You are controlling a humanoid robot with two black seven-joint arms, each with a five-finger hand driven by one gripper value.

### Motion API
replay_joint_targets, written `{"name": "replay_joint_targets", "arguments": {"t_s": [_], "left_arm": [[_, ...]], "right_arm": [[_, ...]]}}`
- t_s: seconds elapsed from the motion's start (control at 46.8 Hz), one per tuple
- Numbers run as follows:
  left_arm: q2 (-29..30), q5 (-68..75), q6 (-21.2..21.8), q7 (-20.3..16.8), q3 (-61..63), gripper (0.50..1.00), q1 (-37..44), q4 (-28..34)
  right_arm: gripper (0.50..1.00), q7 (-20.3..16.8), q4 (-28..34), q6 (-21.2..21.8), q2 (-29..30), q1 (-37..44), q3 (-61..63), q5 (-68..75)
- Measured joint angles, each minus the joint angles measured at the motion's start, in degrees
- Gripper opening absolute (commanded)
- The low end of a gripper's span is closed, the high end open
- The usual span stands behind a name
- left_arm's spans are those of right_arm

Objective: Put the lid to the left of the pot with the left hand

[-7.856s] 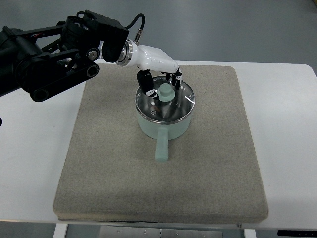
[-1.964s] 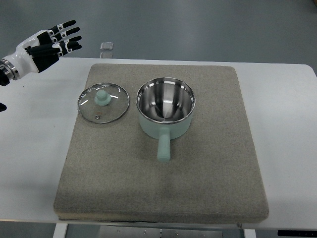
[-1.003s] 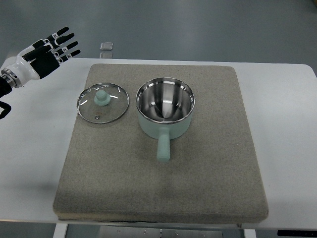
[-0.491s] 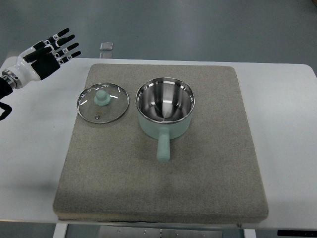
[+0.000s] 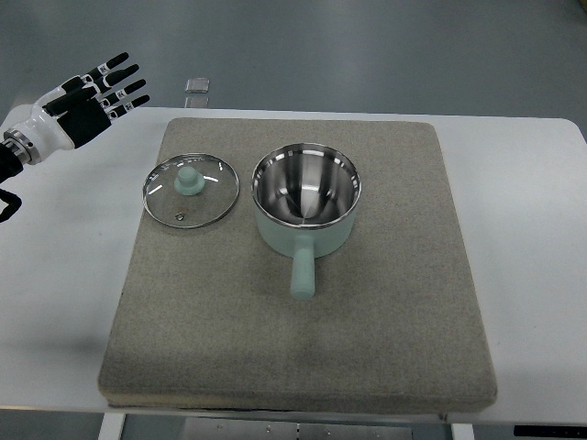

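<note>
A big gray mat (image 5: 303, 339) covers most of the white table (image 5: 532, 275). On the mat stands the pot (image 5: 305, 203), with its pale green handle pointing to the near edge. The glass lid (image 5: 191, 191) lies flat on the mat just left of the pot, not touching it. Farther back on the left, the left hand (image 5: 81, 94) hangs above the table with fingers spread wide, holding nothing.
</note>
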Motion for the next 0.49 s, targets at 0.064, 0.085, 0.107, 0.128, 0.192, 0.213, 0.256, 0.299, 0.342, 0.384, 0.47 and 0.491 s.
{"name": "replay_joint_targets", "arguments": {"t_s": [0.064, 0.085, 0.107, 0.128, 0.192, 0.213, 0.256, 0.299, 0.342, 0.384, 0.47, 0.491], "left_arm": [[0.0, 0.0, 0.0, 0.0, -0.04, 0.996, 0.0, 0.0], [0.0, 0.0, 0.0, 0.0, -0.05, 0.996, 0.0, 0.0], [0.0, 0.0, 0.0, 0.0, -0.06, 0.996, 0.0, 0.0], [-0.01, 0.0, 0.0, 0.0, -0.06, 0.996, 0.0, 0.0], [-0.07, 0.0, 0.0, 0.0, -0.07, 0.996, 0.0, 0.0], [-0.08, 0.0, 0.0, 0.0, -0.07, 0.996, 0.0, 0.0], [-0.09, 0.0, 0.0, 0.0, -0.08, 0.996, 0.0, 0.0], [-0.1, 0.0, 0.0, 0.0, -0.08, 0.996, 0.0, 0.0], [-0.1, 0.0, 0.0, 0.0, -0.08, 0.996, 0.0, 0.0], [-0.11, 0.0, 0.0, 0.0, -0.08, 0.996, 0.0, 0.0], [-0.1, 0.01, 0.0, 0.0, -0.08, 0.996, 0.0, 0.0], [-0.1, 0.01, 0.0, 0.0, -0.08, 0.996, 0.0, 0.0]], "right_arm": [[0.921, 0.0, 0.0, 0.0, 0.0, 0.01, -0.08, 0.0], [0.921, 0.01, 0.0, -0.03, 0.0, 0.0, -0.16, 0.0], [0.921, 0.01, 0.0, -0.05, 0.0, 0.0, -0.19, 0.0], [0.921, 0.01, 0.0, -0.07, 0.0, 0.0, -0.22, 0.0], [0.921, 0.07, 0.01, -0.16, 0.0, 0.07, -0.22, -0.03], [0.921, 0.12, 0.01, -0.17, 0.0, 0.08, -0.21, -0.04], [0.921, 0.16, 0.01, -0.18, 0.0, 0.08, -0.15, -0.05], [0.921, 0.24, 0.01, -0.18, 0.0, 0.08, 0.03, -0.05], [0.921, 0.31, 0.01, -0.17, 0.0, 0.09, 0.16, -0.05], [0.921, 0.36, 0.01, -0.13, 0.0, 0.09, 0.18, -0.04], [0.921, 0.44, 0.01, -0.03, 0.0, 0.09, 0.04, -0.03], [0.921, 0.44, 0.02, -0.02, 0.0, 0.09, 0.0, -0.03]]}}
